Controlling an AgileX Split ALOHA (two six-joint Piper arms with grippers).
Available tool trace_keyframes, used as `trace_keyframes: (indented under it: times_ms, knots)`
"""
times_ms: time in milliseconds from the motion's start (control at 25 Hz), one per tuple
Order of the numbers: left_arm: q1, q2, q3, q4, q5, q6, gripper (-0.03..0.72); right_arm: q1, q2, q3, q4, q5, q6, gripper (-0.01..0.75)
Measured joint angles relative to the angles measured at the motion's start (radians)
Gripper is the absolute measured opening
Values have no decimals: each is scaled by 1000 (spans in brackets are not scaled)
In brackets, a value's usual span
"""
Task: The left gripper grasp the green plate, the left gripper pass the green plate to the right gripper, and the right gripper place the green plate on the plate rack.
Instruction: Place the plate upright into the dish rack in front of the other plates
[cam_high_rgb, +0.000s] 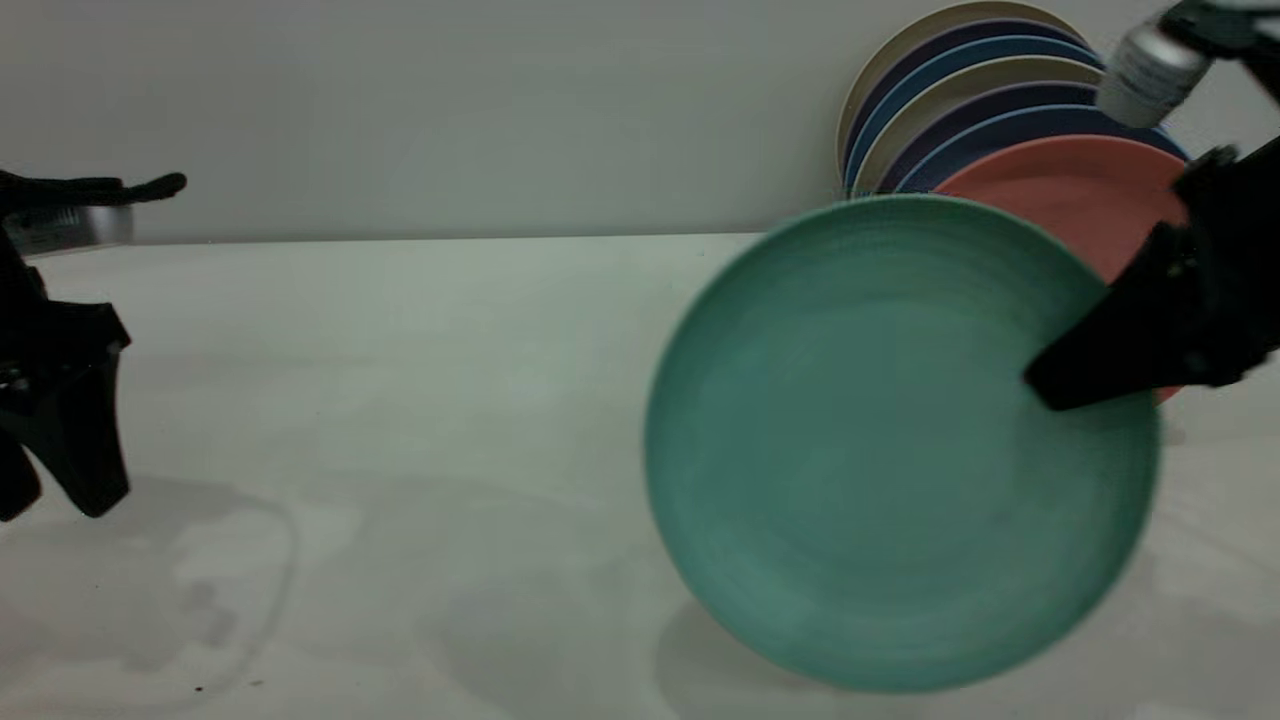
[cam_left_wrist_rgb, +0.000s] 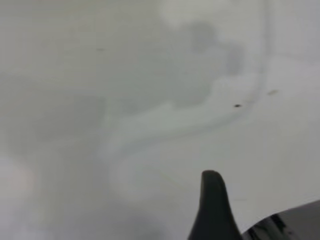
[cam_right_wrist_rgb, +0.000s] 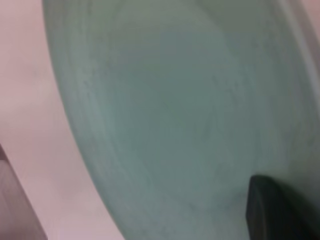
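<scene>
The green plate (cam_high_rgb: 880, 450) is held up off the table, tilted with its face toward the exterior camera, in front of the standing plates at the right. My right gripper (cam_high_rgb: 1050, 385) is shut on its right rim, with one black jaw lying across the plate's face. The right wrist view is filled by the plate (cam_right_wrist_rgb: 175, 110), with one finger (cam_right_wrist_rgb: 270, 210) pressed on it. My left gripper (cam_high_rgb: 55, 500) hangs at the far left above the table, jaws pointing down, apart and empty. One of its fingers (cam_left_wrist_rgb: 212, 200) shows over bare table. The plate rack's wires are hidden.
A salmon-pink plate (cam_high_rgb: 1070, 200) stands right behind the green plate. Behind it stand several blue, beige and dark plates (cam_high_rgb: 960, 90) against the back wall. The pale tabletop (cam_high_rgb: 400, 420) spreads between the two arms, with faint wipe marks at front left.
</scene>
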Motion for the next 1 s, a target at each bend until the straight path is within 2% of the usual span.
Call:
trace_keyframes:
  times_ms: [360, 640, 880, 1000]
  knots:
    - [0, 0, 0, -9, -37, -17, 539, 0, -135, -3, -431, -116, 199, 59]
    - [0, 0, 0, -10, -38, -18, 539, 9, -137, -106, -653, -76, 368, 59]
    - [0, 0, 0, -11, -51, -18, 539, 61, -137, -220, -835, -52, 466, 59]
    - [0, 0, 0, -11, -56, -18, 539, 76, -137, -274, -943, -5, 522, 59]
